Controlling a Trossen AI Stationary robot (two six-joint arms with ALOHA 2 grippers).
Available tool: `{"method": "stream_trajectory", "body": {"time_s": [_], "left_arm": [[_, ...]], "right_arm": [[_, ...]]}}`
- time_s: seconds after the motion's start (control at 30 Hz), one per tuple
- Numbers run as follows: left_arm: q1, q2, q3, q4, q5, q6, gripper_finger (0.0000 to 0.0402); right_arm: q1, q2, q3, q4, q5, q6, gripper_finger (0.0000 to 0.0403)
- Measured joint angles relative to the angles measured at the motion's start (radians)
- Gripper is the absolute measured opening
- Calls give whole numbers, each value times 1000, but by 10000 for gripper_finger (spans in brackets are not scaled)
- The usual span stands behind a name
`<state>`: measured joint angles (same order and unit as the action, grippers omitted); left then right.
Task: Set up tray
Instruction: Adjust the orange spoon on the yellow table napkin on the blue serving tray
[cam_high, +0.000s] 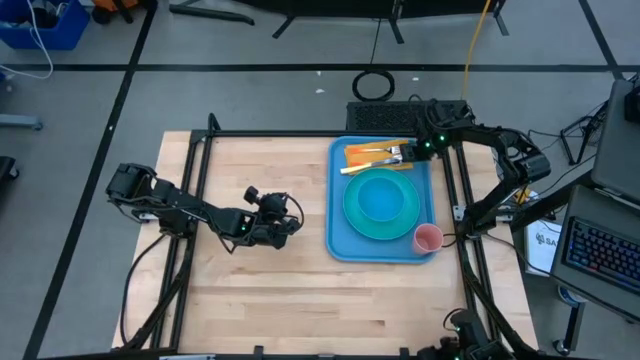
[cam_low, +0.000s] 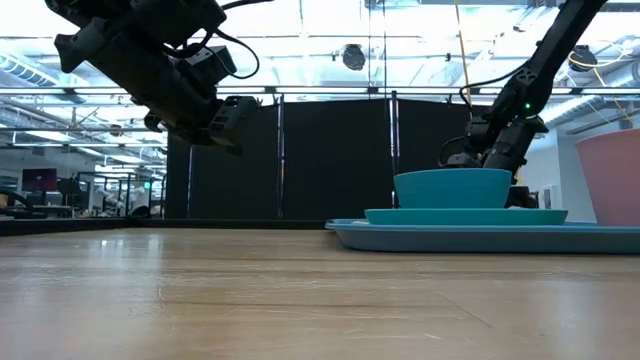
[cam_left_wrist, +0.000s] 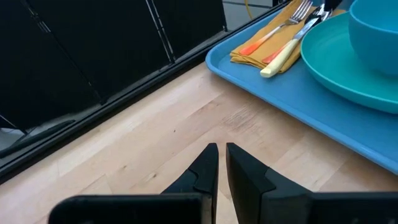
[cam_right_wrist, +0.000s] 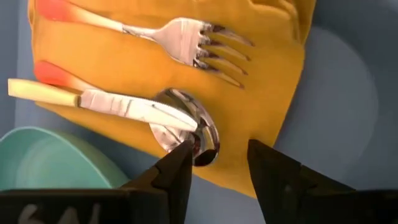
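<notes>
The blue tray (cam_high: 338, 205) lies flat on the right half of the wooden table. It carries a turquoise plate (cam_high: 352, 215) with a bowl (cam_low: 453, 187) on it and a pink cup (cam_high: 428, 238) at its near right corner. A yellow-orange napkin (cam_right_wrist: 261, 93) lies along its far end. On the napkin lie a fork (cam_right_wrist: 180, 34), a knife (cam_right_wrist: 124, 106) and a spoon (cam_right_wrist: 208, 134). My right gripper (cam_right_wrist: 217, 162) stands open over the spoon's bowl, pointing down. My left gripper (cam_left_wrist: 222, 155) hangs shut above bare table, left of the tray. My right gripper comes slanting down from above, its two fingers astride the spoon's bowl (cam_right_wrist: 211, 140) and the napkin's edge. One fingertip (cam_right_wrist: 183, 158) shows right at the bowl and the knife's tip; whether it touches them I cannot tell.
A black frame rail (cam_high: 270, 133) runs along the table's far edge, with upright posts at the sides. Bare wood (cam_high: 250, 300) spreads left of and in front of the tray. A monitor and keyboard (cam_high: 600, 250) stand off the table's right side.
</notes>
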<state>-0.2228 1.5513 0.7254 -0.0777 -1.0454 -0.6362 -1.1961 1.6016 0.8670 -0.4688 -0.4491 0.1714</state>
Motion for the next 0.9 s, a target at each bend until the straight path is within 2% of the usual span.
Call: {"method": "stream_trajectory", "body": {"time_s": [0.07,0.2,0.43,0.9], "left_arm": [[0,0,0,1,0,7,37],[0,0,0,1,0,6,37],[0,0,0,1,0,5,37],[0,0,0,1,0,3,37]], "right_arm": [[0,0,-1,17,-3,1,145],[-4,0,-1,56,-74,27,144],[-4,0,-1,35,-76,33,138],[-4,0,-1,31,-76,26,51]]}}
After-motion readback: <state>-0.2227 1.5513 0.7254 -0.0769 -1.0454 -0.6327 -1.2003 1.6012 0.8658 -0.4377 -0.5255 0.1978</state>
